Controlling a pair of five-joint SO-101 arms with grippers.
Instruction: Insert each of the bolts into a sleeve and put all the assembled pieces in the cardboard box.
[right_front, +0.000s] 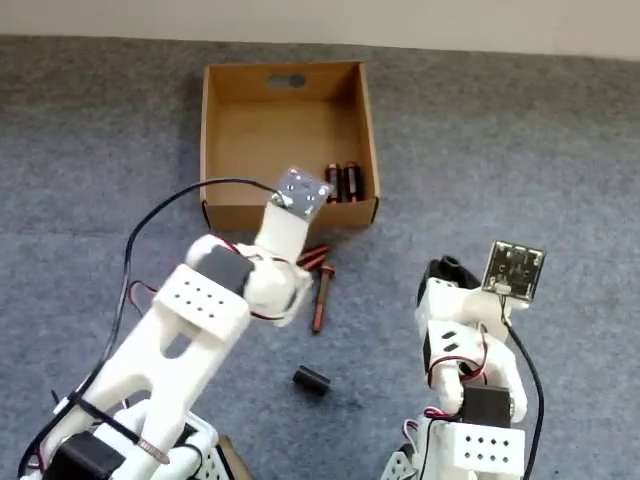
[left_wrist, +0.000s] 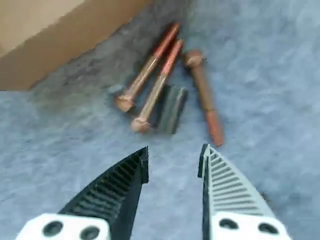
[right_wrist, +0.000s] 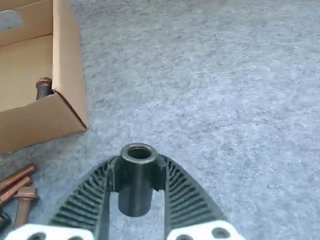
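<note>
1. A grey, carpet-like tabletop carries an open cardboard box.
2. Inside the box, two assembled pieces lie side by side in the near corner on the right arm's side. From the right wrist view the box wall hides all but one bolt head.
3. Three loose bolts lie just outside the box's near wall, with a dark sleeve just beside them. In the high view the left arm covers that sleeve and part of two bolts.
4. The left hand hovers over these bolts, its fingers partly open and holding nothing.
5. The right hand, off the box's near corner, is clamped on a second sleeve held upright.
6. A third sleeve lies alone, farther from the box than the bolts.
7. Count: one box, two assembled pieces, three bolts, three sleeves.
</note>
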